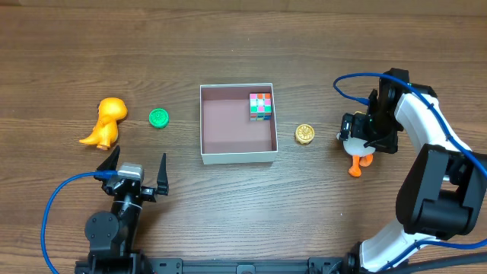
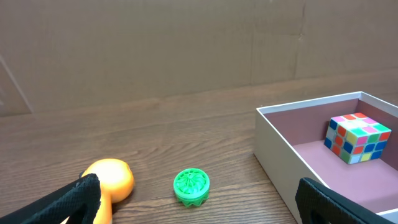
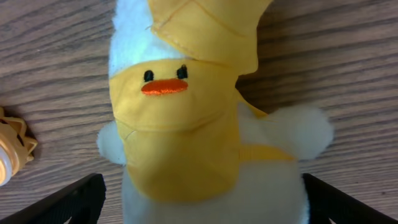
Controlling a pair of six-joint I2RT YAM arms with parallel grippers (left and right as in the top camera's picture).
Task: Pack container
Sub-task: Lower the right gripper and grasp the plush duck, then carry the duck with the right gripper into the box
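Observation:
The container (image 1: 228, 125) is a square white-walled box with a pinkish-brown floor at the table's middle, and its wall (image 2: 273, 146) shows in the left wrist view. A multicoloured cube (image 1: 261, 106) (image 2: 357, 138) lies in its far right corner. My right gripper (image 1: 359, 141) (image 3: 205, 208) is open, its jaws straddling a yellow and white plush duck (image 3: 186, 124) (image 1: 356, 161) with a gap on one side only. My left gripper (image 1: 135, 171) (image 2: 199, 208) stands open near the front edge, empty. It faces a green cap (image 1: 158, 118) (image 2: 191, 186) and an orange dinosaur toy (image 1: 106, 122) (image 2: 111, 179).
A small gold cap (image 1: 304, 134) (image 3: 12, 146) lies between the container and the duck. Blue cables loop off both arms. The right arm's white links (image 1: 434, 190) fill the front right corner.

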